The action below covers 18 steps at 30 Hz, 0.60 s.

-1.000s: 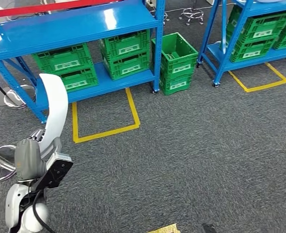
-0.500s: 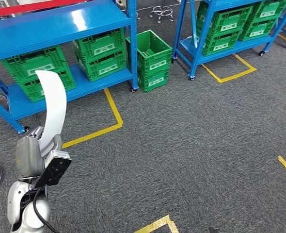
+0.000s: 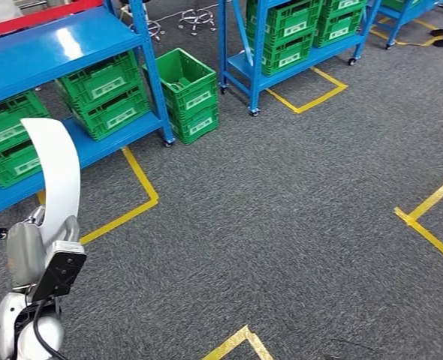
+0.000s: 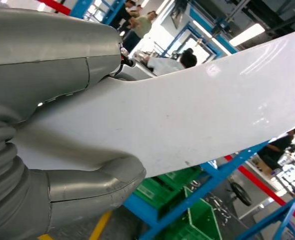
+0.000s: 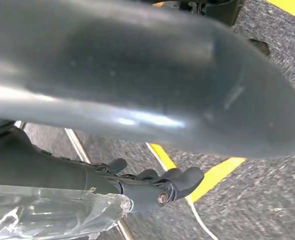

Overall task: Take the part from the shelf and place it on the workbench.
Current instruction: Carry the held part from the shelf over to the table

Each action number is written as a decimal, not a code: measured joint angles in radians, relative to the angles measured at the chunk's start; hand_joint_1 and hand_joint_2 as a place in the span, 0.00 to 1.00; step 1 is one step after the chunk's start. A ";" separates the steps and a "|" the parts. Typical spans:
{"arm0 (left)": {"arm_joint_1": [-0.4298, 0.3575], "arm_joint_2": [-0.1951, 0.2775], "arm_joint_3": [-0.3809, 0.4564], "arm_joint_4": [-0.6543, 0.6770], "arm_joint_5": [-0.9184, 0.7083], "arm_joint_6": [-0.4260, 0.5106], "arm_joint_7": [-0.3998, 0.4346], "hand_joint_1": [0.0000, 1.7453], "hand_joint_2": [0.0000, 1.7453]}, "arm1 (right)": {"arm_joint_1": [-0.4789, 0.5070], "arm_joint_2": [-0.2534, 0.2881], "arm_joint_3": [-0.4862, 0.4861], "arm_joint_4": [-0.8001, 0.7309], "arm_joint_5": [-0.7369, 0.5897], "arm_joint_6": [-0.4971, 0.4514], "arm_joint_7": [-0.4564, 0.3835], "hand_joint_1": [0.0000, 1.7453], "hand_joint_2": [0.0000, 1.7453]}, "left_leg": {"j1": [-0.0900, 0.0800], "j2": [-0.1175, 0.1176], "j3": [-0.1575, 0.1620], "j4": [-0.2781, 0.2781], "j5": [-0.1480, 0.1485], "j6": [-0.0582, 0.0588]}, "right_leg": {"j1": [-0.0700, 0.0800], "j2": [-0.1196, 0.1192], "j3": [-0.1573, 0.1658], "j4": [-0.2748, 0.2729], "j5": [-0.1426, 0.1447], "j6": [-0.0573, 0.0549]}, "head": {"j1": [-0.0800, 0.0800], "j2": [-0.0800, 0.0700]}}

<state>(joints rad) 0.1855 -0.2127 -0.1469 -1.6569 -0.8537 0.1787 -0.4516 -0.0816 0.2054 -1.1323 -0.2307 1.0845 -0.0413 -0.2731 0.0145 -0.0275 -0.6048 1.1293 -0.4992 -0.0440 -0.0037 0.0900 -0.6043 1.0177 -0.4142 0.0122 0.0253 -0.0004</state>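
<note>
Head view: left hand [image 3: 29, 251] sits low at the left edge, mostly hidden behind its own grey cover and the black wrist camera, so the fingers aren't readable there. Left wrist view fills that in: grey thumb [image 4: 97, 187] below and the grey hand body above, clamped on the white part [image 4: 183, 110] from both sides. The far end of the part runs out of that picture.

Right hand: right wrist view is a blurred grey thumb close to the lens over dark fingers [image 5: 176, 182]; can't tell whether they're curled or spread. Nothing visibly in them. Grey carpet and yellow floor tape [image 5: 214, 175] behind.

Part: smooth white curved sheet, glossy, bowing up from the left hand and arching over at the top [image 3: 58, 176]. It stands roughly upright above the hand, held in the air in front of the blue shelf [image 3: 49, 49] with its green crates [image 3: 103, 94]. A stack of two green crates [image 3: 188, 94] sits on the floor just beside the shelf's post. Second blue rack [image 3: 264, 64] further right.

Versus half a second ago: the whole scene has slid left and the shelf looks more angled, so the camera has turned, not the things. A yellow floor marking [image 3: 429, 217] now shows at the right. The grip on the part looks unchanged.
</note>
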 joint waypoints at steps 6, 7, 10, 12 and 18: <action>0.000 -0.014 0.009 -0.005 -0.064 0.012 0.000 1.00 1.00 | 0.002 0.000 -0.004 -0.003 0.010 0.014 0.000 0.00 0.00 | 0.006 -0.030 0.052 -0.130 0.036 0.026 | -0.001 0.030 -0.031 0.013 0.006 0.034 | 0.002 0.000; 0.000 -0.017 0.010 -0.005 -0.066 0.013 0.001 1.00 1.00 | 0.002 0.000 -0.004 -0.003 0.011 0.014 -0.001 0.00 0.00 | 0.007 -0.018 0.053 -0.132 0.038 0.033 | 0.000 0.004 -0.043 0.034 -0.007 0.039 | 0.007 0.000; 0.002 -0.021 0.014 -0.005 -0.062 0.013 0.000 1.00 1.00 | -0.004 -0.001 -0.005 -0.003 0.020 0.017 -0.004 0.00 0.00 | 0.004 0.025 0.053 -0.133 0.038 0.042 | 0.001 -0.073 -0.124 0.209 -0.097 0.050 | 0.016 0.000; 0.003 -0.024 0.017 -0.005 -0.055 0.013 -0.002 1.00 1.00 | -0.005 -0.002 -0.005 -0.004 0.029 0.016 -0.002 0.00 0.00 | 0.002 0.053 0.054 -0.133 0.037 0.043 | -0.001 -0.083 -0.156 0.285 -0.120 0.053 | 0.016 0.000; 0.003 -0.031 0.024 -0.007 -0.053 0.017 -0.003 1.00 1.00 | -0.009 -0.013 -0.005 -0.007 0.041 0.020 0.006 0.00 0.00 | -0.006 0.109 0.065 -0.134 0.028 0.024 | 0.011 -0.143 0.005 0.010 -0.017 0.029 | 0.015 0.000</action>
<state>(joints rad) 0.1889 -0.2438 -0.1231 -1.6637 -0.9064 0.1956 -0.4545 -0.0905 0.1926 -1.1371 -0.2380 1.1255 -0.0217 -0.2674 0.0081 0.0816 -0.5393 0.9958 -0.4710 -0.0198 0.0070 -0.0535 -0.5989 1.0279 -0.4314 0.0415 0.0399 -0.0003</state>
